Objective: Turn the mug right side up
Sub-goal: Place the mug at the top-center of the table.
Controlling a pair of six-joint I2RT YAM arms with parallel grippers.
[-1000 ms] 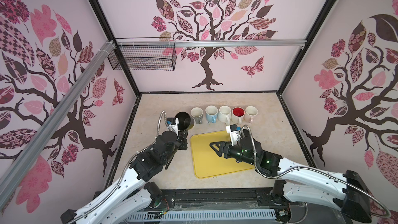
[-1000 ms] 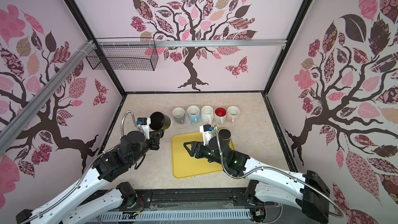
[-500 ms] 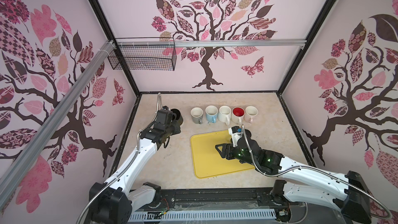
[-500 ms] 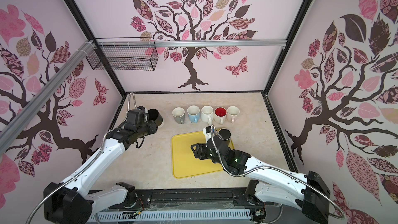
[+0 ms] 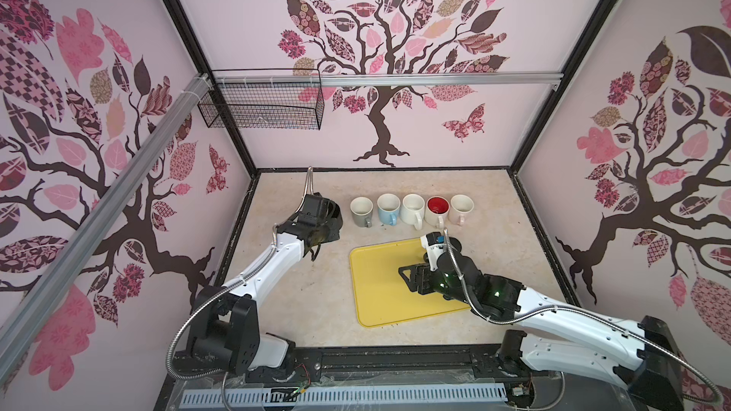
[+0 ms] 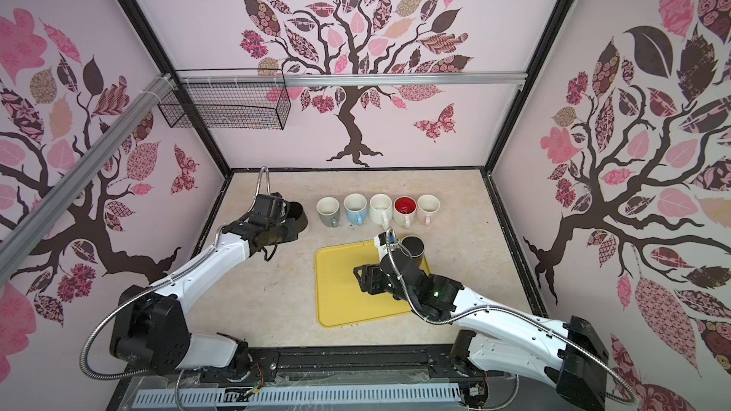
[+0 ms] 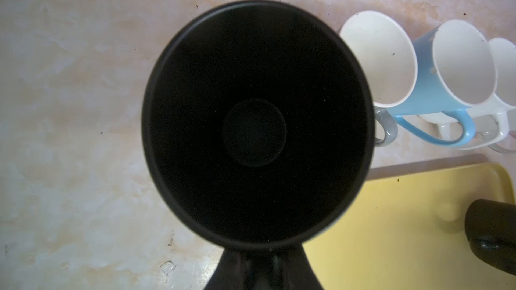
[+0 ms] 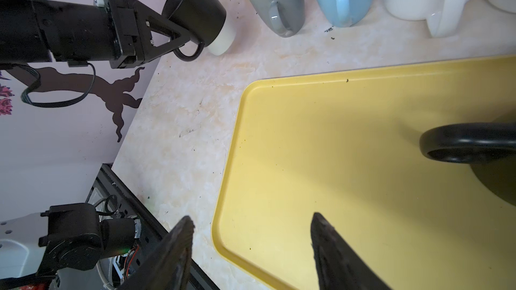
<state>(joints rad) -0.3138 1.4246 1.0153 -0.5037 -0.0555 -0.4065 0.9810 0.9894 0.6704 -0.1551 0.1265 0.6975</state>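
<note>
A pale marbled tabletop (image 5: 308, 302) carries a yellow tray (image 5: 379, 290) towards its near right side. Over the tray's near left edge hangs the right gripper (image 8: 251, 217), its fingers (image 8: 329, 241) spread apart with nothing between them. Behind the tray's left side, the left gripper (image 8: 184, 37) has its fingers clamped on the handle of the black mug (image 8: 195, 9). That mug is mouth up and tilted, low at the left end of a row of five upright mugs, just beside the grey mug (image 5: 362, 210); whether its base touches the tabletop I cannot tell. The row continues with a blue mug (image 5: 388, 207), a white mug (image 5: 413, 207), a red-lined mug (image 5: 437, 209) and a pale pink mug (image 5: 461, 207). Another dark mug (image 6: 412, 247) stands on the tray's far right corner.
</note>
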